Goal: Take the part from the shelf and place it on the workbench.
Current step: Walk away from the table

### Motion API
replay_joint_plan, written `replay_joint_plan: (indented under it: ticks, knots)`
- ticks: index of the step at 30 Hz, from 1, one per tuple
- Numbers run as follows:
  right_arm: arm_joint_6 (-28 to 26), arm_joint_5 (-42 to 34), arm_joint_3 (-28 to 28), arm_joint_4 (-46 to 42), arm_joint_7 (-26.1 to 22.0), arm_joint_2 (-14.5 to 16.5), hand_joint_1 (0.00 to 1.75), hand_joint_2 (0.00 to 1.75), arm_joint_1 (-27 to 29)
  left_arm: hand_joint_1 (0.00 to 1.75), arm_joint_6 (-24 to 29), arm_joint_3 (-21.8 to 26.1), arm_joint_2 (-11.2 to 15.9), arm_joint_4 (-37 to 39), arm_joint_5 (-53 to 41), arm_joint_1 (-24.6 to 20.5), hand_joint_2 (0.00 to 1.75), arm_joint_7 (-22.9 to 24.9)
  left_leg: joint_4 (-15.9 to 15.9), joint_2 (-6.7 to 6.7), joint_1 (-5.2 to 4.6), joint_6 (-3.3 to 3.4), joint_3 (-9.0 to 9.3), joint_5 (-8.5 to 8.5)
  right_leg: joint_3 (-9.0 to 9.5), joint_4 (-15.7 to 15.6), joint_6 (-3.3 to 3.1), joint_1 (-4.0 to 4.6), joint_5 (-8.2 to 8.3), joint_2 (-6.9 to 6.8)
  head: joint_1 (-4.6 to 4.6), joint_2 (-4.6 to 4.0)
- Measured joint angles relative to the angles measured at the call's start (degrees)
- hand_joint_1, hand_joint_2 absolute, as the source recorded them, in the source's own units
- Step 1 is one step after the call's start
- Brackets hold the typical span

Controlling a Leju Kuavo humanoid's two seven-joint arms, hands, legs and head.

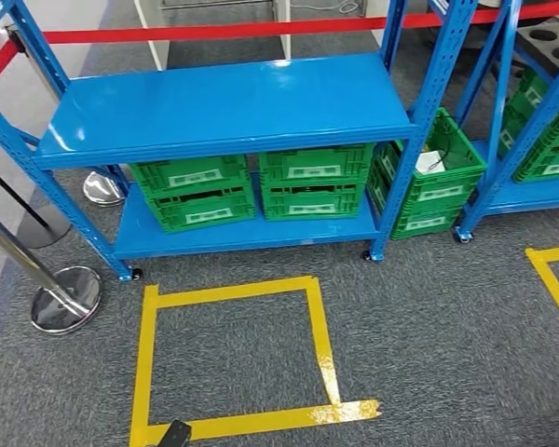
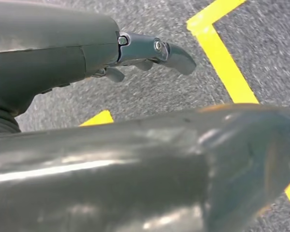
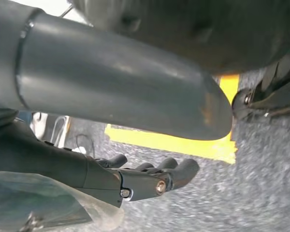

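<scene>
A blue shelf point(image 1: 227, 102) stands ahead in the head view, its top board bare. Four green crates point(image 1: 192, 191) point(image 1: 312, 182) sit on its lower board. To their right, another green crate point(image 1: 445, 186) holds a white item point(image 1: 429, 161) with a dark cable; I cannot tell if it is the part. My left hand point(image 2: 99, 53) hangs over grey carpet with its fingers point(image 2: 154, 50) stretched out and holds nothing. My right hand point(image 3: 110, 179) also hangs low, its fingers point(image 3: 172, 174) extended and empty.
A yellow tape square point(image 1: 231, 354) marks the carpet in front of the shelf, and another tape corner point(image 1: 554, 279) lies at the right. Chrome stanchion bases point(image 1: 65, 298) and a red barrier belt point(image 1: 227, 31) stand at the left and behind. A second blue rack point(image 1: 523, 112) with green crates is at the right.
</scene>
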Motion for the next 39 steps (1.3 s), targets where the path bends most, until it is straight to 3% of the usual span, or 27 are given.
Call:
replay_joint_plan:
  ticks: [2,3,4,6,8,9,12,13,14,20,26,27,29,30,32,33,34,36,37,39]
  knots:
    - [0.13,0.01,-0.09,0.00,0.01,0.01,0.00,0.00,0.11,0.00,0.00,0.00,-0.03,0.00,-0.01,-0.22,0.00,0.09,7.15,2.20,0.09,-0.37,-3.58,-3.10,0.31,-0.02,-0.43,0.24,-0.36,-2.00,-0.18,0.00]
    - [0.21,0.05,-0.13,0.00,0.04,0.01,0.00,0.00,0.15,0.00,0.00,0.00,-0.03,0.00,-0.01,-0.21,0.00,0.23,9.70,2.56,0.16,-0.44,-4.89,-3.72,0.47,-0.02,-0.52,0.32,-0.55,-2.97,-0.17,0.00]
    - [0.28,0.11,-0.16,0.00,0.07,0.01,0.00,0.00,0.15,0.00,0.01,-0.01,-0.03,0.00,-0.02,-0.13,0.00,0.41,10.46,2.74,0.20,-0.43,-5.35,-3.29,0.65,-0.01,-0.55,0.37,-0.75,-3.84,-0.16,0.00]
    - [0.40,0.31,-0.19,0.00,0.12,0.01,0.00,0.00,0.02,0.00,0.08,-0.02,-0.02,0.00,-0.02,0.02,0.00,0.82,5.75,3.38,0.18,-0.13,-3.12,0.36,1.23,-0.02,-0.36,0.44,-1.22,-5.25,-0.19,0.00]
    - [0.34,0.49,-0.19,0.00,0.09,0.01,0.00,0.00,-0.09,0.00,0.21,-0.02,-0.01,0.01,-0.03,-0.10,0.00,1.01,-1.28,5.41,-0.28,0.45,0.45,3.01,1.52,-0.10,0.12,0.59,-1.77,-6.31,-0.17,0.00]
    - [-0.06,0.57,-0.19,0.00,-0.03,0.01,0.00,0.00,-0.15,0.00,0.29,-0.02,-0.03,0.01,-0.01,-0.16,0.00,1.01,-3.49,6.25,-0.51,0.68,1.57,3.39,1.61,-0.18,0.40,0.71,-2.00,-6.75,-0.11,0.00]
    - [-2.23,0.62,-0.18,0.00,-0.52,-0.01,0.00,0.00,-0.29,0.00,0.50,-0.01,-0.11,0.01,0.28,0.15,0.00,0.92,-4.88,6.50,-0.64,0.61,2.21,3.18,1.94,-0.44,-0.28,1.13,-2.38,-7.33,0.02,0.00]
    - [-2.65,0.60,-0.18,0.00,-0.58,-0.02,0.00,0.00,-0.30,0.00,0.55,0.00,-0.11,0.01,0.38,0.30,0.00,0.90,-4.93,6.45,-0.62,0.58,2.25,3.16,2.13,-0.58,-0.59,1.18,-2.38,-7.31,0.03,0.00]
    - [-2.86,0.58,-0.19,0.00,-0.59,-0.02,0.00,0.00,-0.29,0.00,0.60,0.00,-0.10,0.01,0.45,0.37,0.00,0.89,-4.93,6.45,-0.63,0.67,2.25,3.10,2.34,-0.76,-0.51,1.18,-2.27,-7.33,0.04,0.00]
    - [-3.27,0.69,-0.20,0.00,-0.59,-0.02,0.00,0.00,-0.19,0.00,0.82,0.00,-0.11,0.00,0.78,0.39,0.00,0.88,-4.82,6.48,-0.73,1.17,2.26,2.77,3.16,-1.63,0.49,1.11,-1.90,-7.21,0.02,0.00]
    - [-3.05,0.57,-0.20,-0.01,-0.72,-0.02,0.00,0.00,-0.34,0.00,0.84,0.00,0.02,0.00,0.83,0.47,0.00,0.92,-5.12,6.25,-0.93,2.54,2.57,2.43,3.59,-2.21,1.92,0.78,-1.87,-7.58,-0.04,0.01]
    - [-2.91,0.57,-0.21,-0.01,-0.73,-0.04,0.00,0.00,-0.42,0.00,0.84,0.00,0.02,0.00,0.83,0.49,0.00,0.96,-5.73,6.06,-0.80,2.83,2.88,2.68,3.62,-2.00,2.08,0.75,-2.15,-7.03,0.04,0.01]
    - [-2.66,0.56,-0.22,-0.02,-0.76,-0.08,0.00,0.00,-0.42,0.00,0.85,0.01,0.01,0.00,0.84,0.42,0.00,1.03,-6.93,5.53,-0.43,3.38,3.63,3.27,1.94,1.46,2.16,0.70,-4.15,-4.64,0.26,0.01]
    - [-2.61,0.56,-0.22,-0.02,-0.78,-0.10,0.00,0.00,-0.32,0.00,0.86,0.02,-0.02,0.01,0.85,0.36,0.00,1.04,-7.12,5.28,-0.42,3.51,3.80,3.33,0.15,4.86,2.10,0.66,-5.64,-3.25,0.38,0.01]
    - [-2.53,0.55,-0.22,-0.01,-0.75,-0.12,0.00,0.00,-0.09,0.00,0.85,0.02,-0.08,0.00,0.85,0.26,0.00,1.05,-7.15,4.63,-0.42,3.59,3.94,3.22,-4.20,12.04,2.08,0.64,-7.83,-2.11,0.42,0.00]
    - [-2.46,0.55,-0.22,0.00,-0.73,-0.14,0.00,0.00,0.01,0.00,0.85,0.02,-0.11,0.01,0.85,0.28,0.00,1.05,-7.13,4.30,-0.40,3.52,4.09,3.08,-5.59,13.62,2.12,0.60,-7.51,-1.98,0.40,0.00]
    - [-2.38,0.54,-0.22,0.00,-0.72,-0.15,0.00,0.00,0.08,0.00,0.85,0.02,-0.12,0.00,0.86,0.32,0.00,1.05,-7.08,3.96,-0.34,3.33,4.32,2.89,-5.96,13.05,2.20,0.53,-6.02,-1.96,0.40,0.00]
    - [-2.27,0.51,-0.22,0.00,-0.84,-0.19,0.00,0.00,0.17,0.00,0.85,0.02,-0.11,0.00,0.87,0.42,0.00,1.03,-6.73,3.44,-0.12,2.62,4.83,2.27,-3.93,6.85,2.47,0.25,-1.33,-1.92,0.39,0.00]
    - [-2.23,0.49,-0.22,0.02,-0.92,-0.18,0.00,0.00,0.13,0.00,0.85,0.02,-0.08,0.00,0.87,0.40,0.00,1.02,-6.31,3.28,-0.13,2.15,4.93,1.86,-2.61,3.53,2.58,0.20,0.12,-1.86,0.52,0.00]
    - [-2.14,0.44,-0.22,0.07,-1.03,-0.14,0.00,0.00,0.00,0.00,0.85,0.02,-0.02,0.01,0.88,0.38,0.00,0.98,-5.68,3.09,-0.26,1.36,4.83,1.34,-1.12,0.59,2.13,0.26,0.51,-1.69,0.60,0.00]
